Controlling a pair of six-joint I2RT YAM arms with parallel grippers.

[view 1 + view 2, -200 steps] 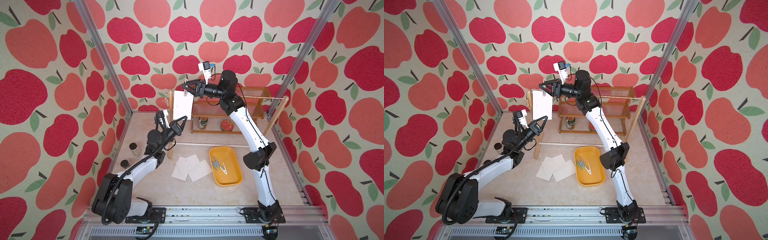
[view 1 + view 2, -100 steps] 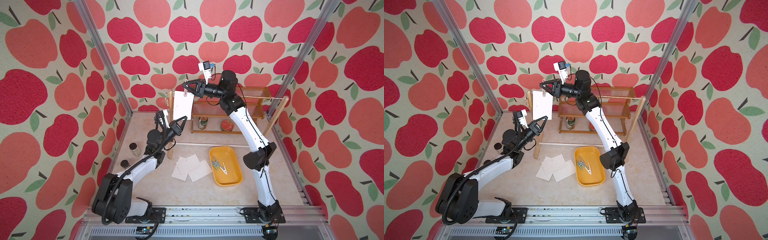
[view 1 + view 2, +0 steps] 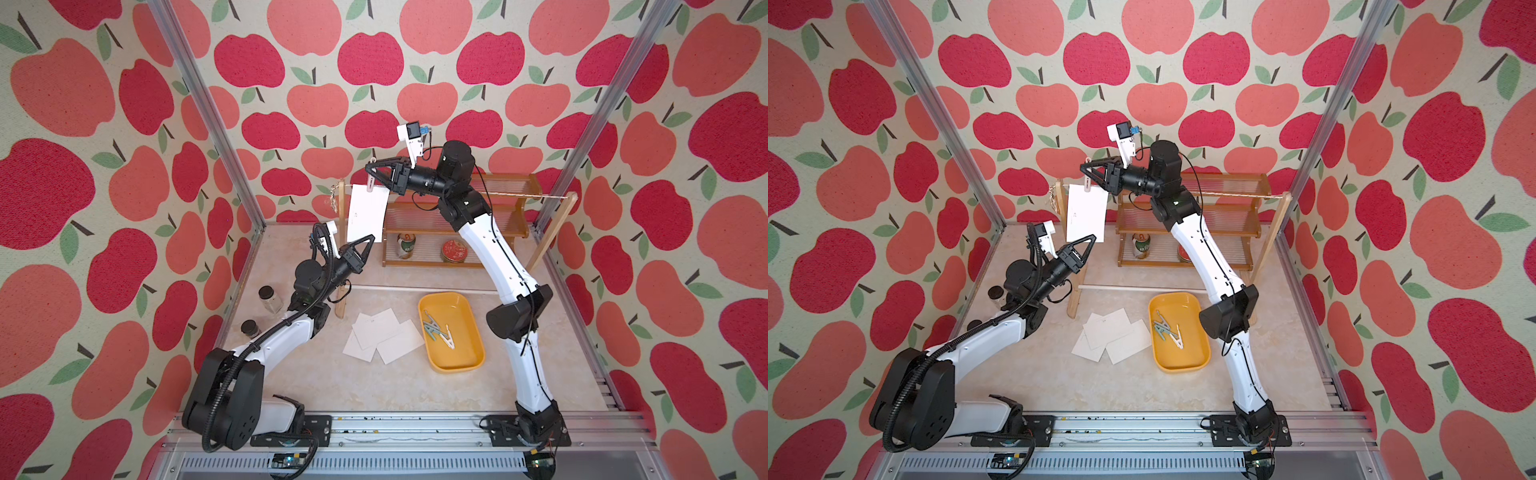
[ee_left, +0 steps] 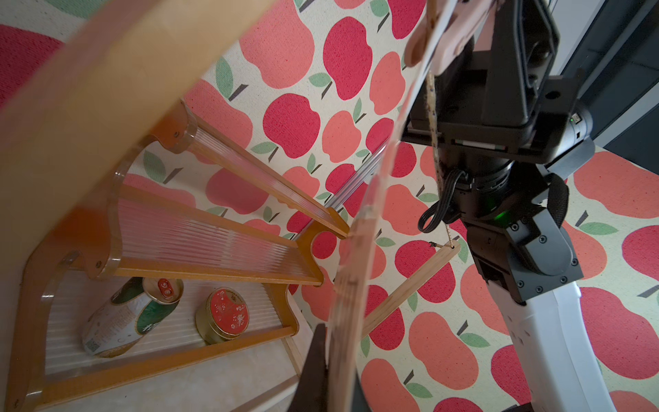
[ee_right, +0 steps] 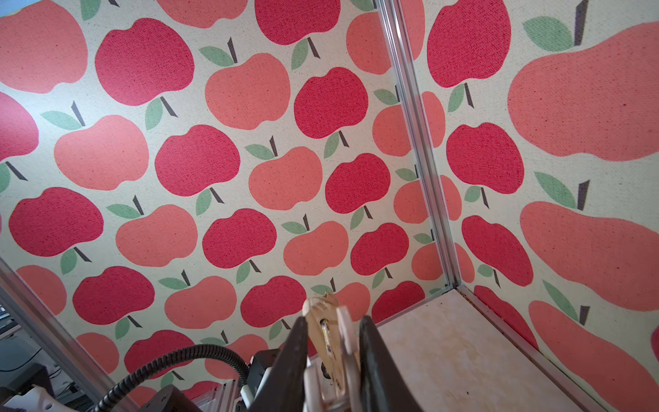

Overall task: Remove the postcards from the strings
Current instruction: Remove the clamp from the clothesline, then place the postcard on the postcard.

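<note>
One white postcard (image 3: pixel 365 214) (image 3: pixel 1086 212) hangs from the string (image 3: pixel 519 194) (image 3: pixel 1237 194) near the left wooden post, held by a pale pink clothespin (image 3: pixel 371 184) (image 3: pixel 1087 183). My right gripper (image 3: pixel 371 174) (image 3: pixel 1086 170) (image 5: pixel 333 356) is shut on that clothespin (image 5: pixel 330 339) from the right. My left gripper (image 3: pixel 368 240) (image 3: pixel 1090 239) (image 4: pixel 335 371) is shut on the card's bottom edge. In the left wrist view the card (image 4: pixel 356 267) is seen edge-on. Three more postcards (image 3: pixel 382 334) (image 3: pixel 1113 334) lie overlapped on the table.
A yellow tray (image 3: pixel 457 365) (image 3: pixel 1183 368) beside the loose cards holds several clothespins (image 3: pixel 436 332). Behind the line stands a wooden shelf (image 3: pixel 457 216) with two cans (image 3: pixel 405 245). Two jars (image 3: pixel 270 297) stand at the left wall. A white rod (image 3: pixel 415 289) joins the posts at table level.
My right gripper's jaws have closed onto the clothespin at the top of the hanging card. The left gripper has kept its hold on the card's bottom edge.
</note>
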